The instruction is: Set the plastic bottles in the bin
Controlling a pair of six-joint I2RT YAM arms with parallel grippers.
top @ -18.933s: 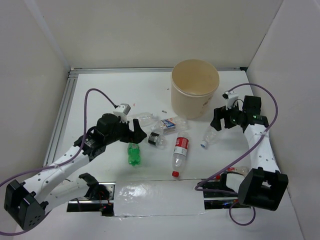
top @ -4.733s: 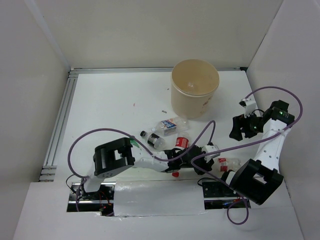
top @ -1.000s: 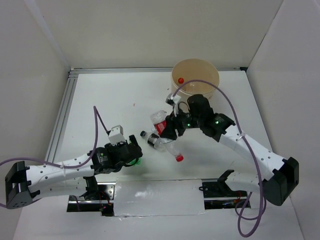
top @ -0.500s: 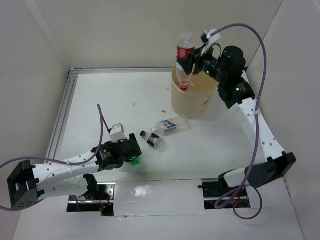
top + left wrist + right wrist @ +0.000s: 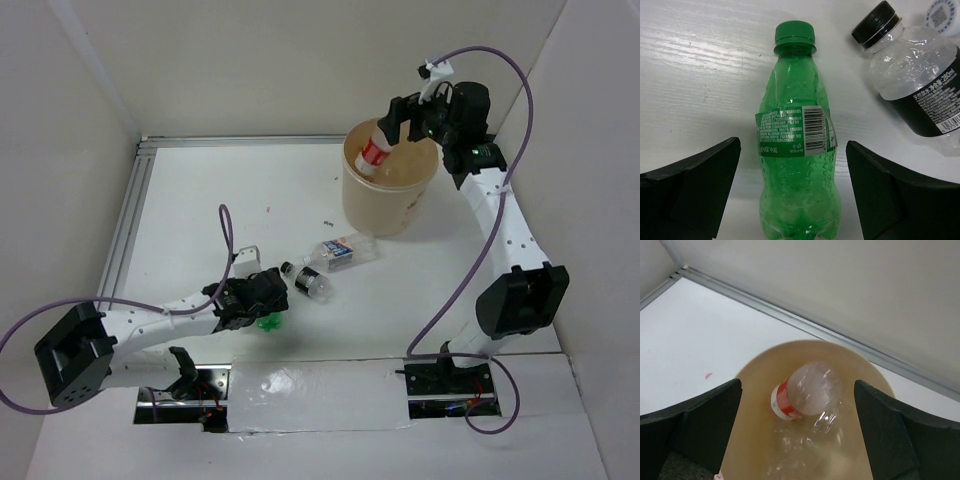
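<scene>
Left gripper: jaws spread wide, nothing held, straddling green bottle, which lies flat on table, no contact visible. Black-capped bottle just beside it. Blue-and-white-labelled bottle a little further out. All three not yet binned.

Far end, the change: right gripper, clamped on red-labelled bottle a moment ago, now gapes wide and empty above bin. Bottle loose, base up, dropping through bin mouth. Judged: one more bottle in. Green likely next.
</scene>
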